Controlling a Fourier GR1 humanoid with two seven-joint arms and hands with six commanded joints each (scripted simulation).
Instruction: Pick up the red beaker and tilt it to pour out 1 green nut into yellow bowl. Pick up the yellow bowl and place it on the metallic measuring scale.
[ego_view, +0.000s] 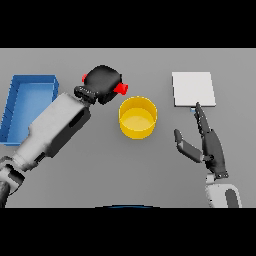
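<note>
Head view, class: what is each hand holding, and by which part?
The dark left hand is wrapped around the middle of the red beaker; only its ends show. The dark right hand, open, holds nothing.

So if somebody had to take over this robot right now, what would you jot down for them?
Left hand: curled round the red beaker, held just left of the yellow bowl.
Right hand: open, idle, fingers pointing toward the metallic scale.
Bowl: on the table, between beaker and scale; no green nut visible in it.
Blue bin: far left, not involved.
Done: beaker picked up.
Left: pour one nut into the bowl, then set the bowl on the scale.
</note>
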